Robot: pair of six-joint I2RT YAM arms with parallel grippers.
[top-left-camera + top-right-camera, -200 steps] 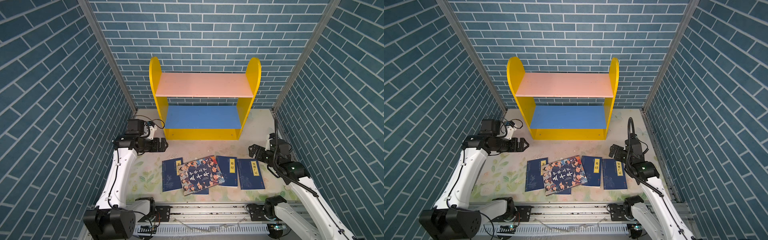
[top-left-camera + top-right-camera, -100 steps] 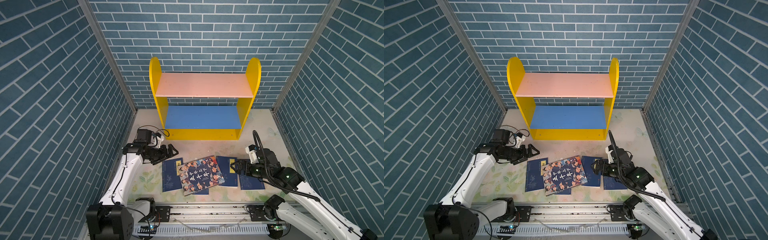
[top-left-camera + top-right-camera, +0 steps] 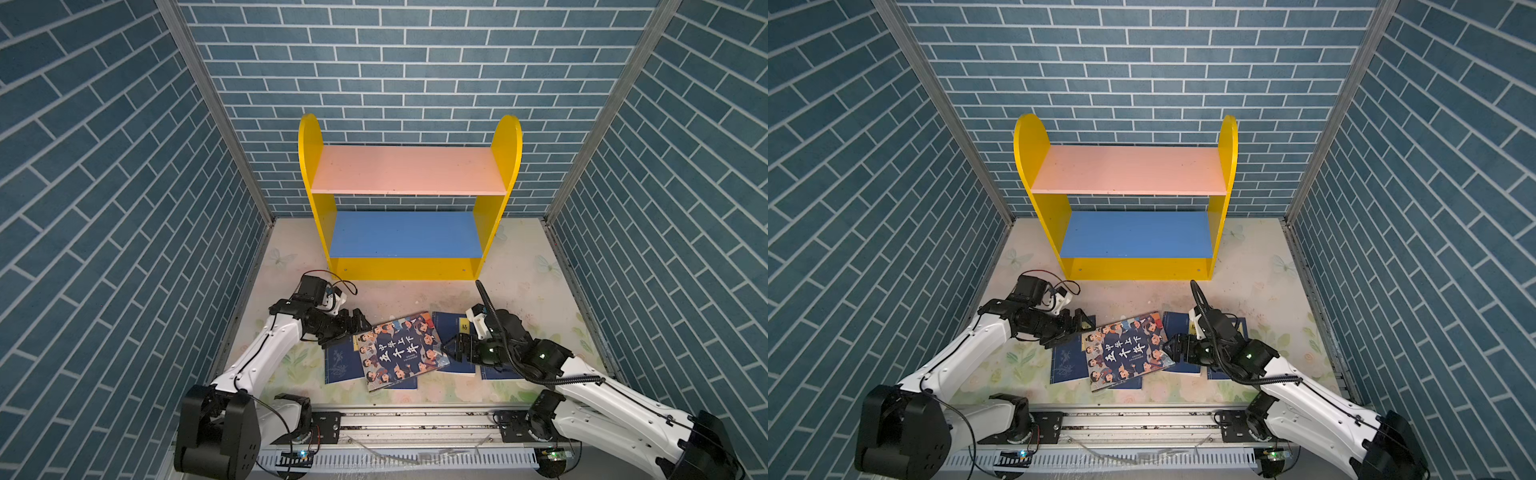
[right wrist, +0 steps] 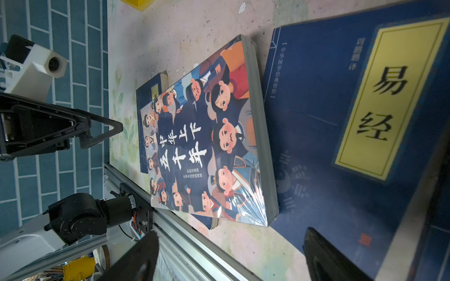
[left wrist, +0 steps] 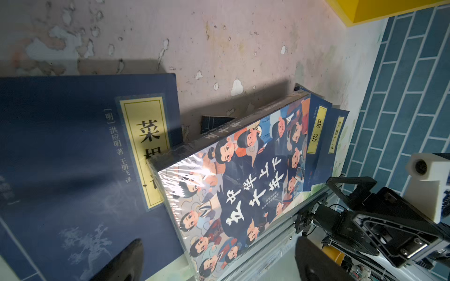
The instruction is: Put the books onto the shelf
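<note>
Overall: floral tabletop (image 3: 519, 291), seemingly peeling; blue brick walls (image 3: 415, 62); shelf (image 3: 407, 170) at back.

We see the big book (image 3: 399, 351) lying between our left fingers (image 3: 358, 319) and right fingers (image 3: 455, 344) — atop the thin books (image 3: 343, 361) spread on the desk (image 3: 532, 291); the shelf (image 3: 405, 268) stands behind, well apart from both pairs.

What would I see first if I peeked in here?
Probably the bright shelf at the back, yellow sides with empty pink and blue boards. In front of it, the cartoon-faces book lies tilted across navy books, and the white left arm and right arm aim open fingers at it from either side.
</note>
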